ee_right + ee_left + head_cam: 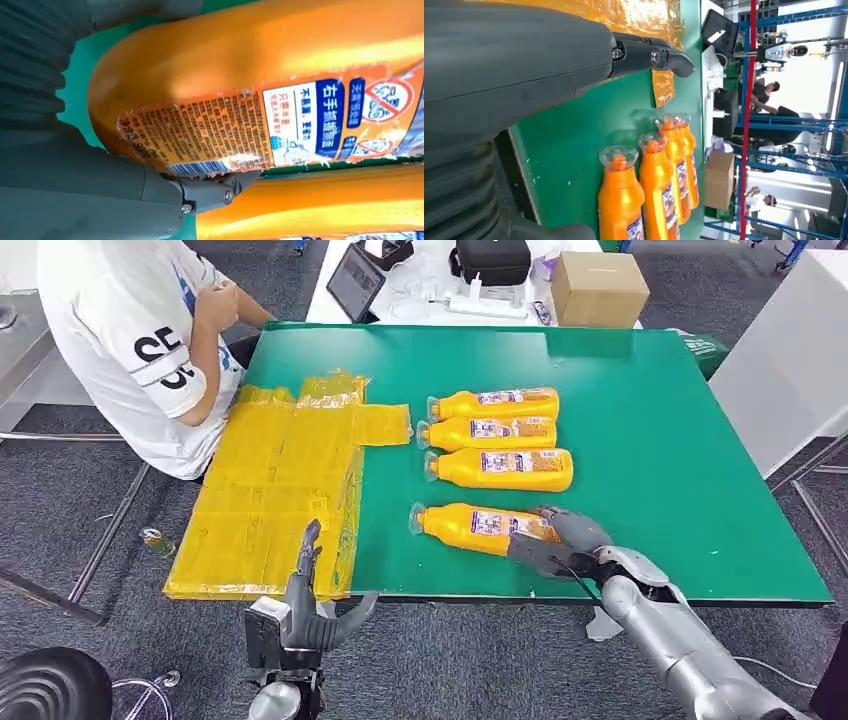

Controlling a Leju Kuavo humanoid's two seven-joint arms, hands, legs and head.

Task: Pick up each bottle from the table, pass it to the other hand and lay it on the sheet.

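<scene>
Nearest, the empty left hand (pixel 305 585) spreads its fingers by the crinkled yellow sheet (pixel 275 495), while the right hand (pixel 560 540) wraps the base of one of four glossy orange bottles (pixel 475 525) lying on the green table (pixel 650 440)

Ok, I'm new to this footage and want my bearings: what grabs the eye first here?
Four orange bottles lie on their sides on the green table: three packed together, and the nearest bottle apart, with the right hand wrapped around its base. To their left a yellow sheet hangs over the table edge, with the left hand held in front of it and a person in white beside it.
</scene>
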